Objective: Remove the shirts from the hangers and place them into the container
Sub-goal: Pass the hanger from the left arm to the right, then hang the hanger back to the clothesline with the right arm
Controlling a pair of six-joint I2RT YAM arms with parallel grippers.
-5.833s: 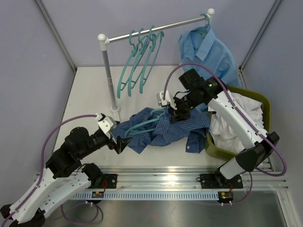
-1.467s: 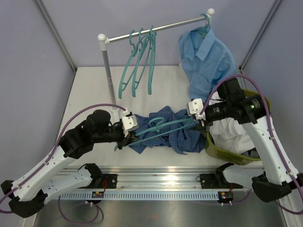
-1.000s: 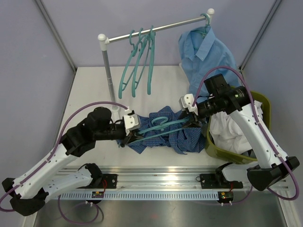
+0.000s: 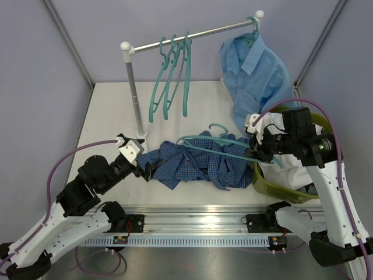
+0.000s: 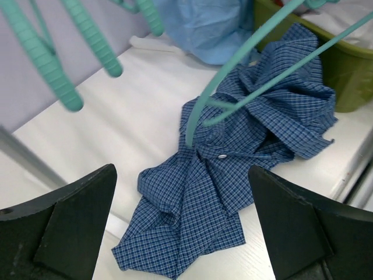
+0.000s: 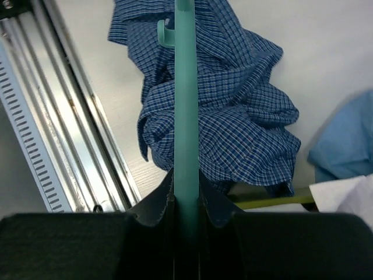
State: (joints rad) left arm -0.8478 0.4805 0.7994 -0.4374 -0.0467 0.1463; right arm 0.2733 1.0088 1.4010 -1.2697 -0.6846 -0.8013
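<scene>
Nearest to me, my left claw (image 4: 147,170) stands wide open and holds nothing, just off the left end of the dark blue check shirt (image 4: 198,163), which lies crumpled on the table (image 4: 111,111) beside the container (image 4: 263,186) and not yet in it. My right claw (image 4: 254,153) is clamped on 1 arm of the teal hanger (image 6: 186,87), which slants across the shirt.

The risks as I judge them:
- In my left wrist view the hanger's far end hangs free above the shirt. If I pull right and it snags, nothing pins the cloth, so the whole shirt may drag along or slide off the near edge.
- My hold is on a thin, smooth bar. It could twist in my grip and swing the hook into the container rim or the white shirt (image 4: 285,169) inside.
- Farther back, a high lift could knock the light blue shirt (image 4: 256,70) off the rail (image 4: 204,32), or tangle with the 3 bare hangers (image 4: 172,76).

I can read no brand, label or writing anywhere.
</scene>
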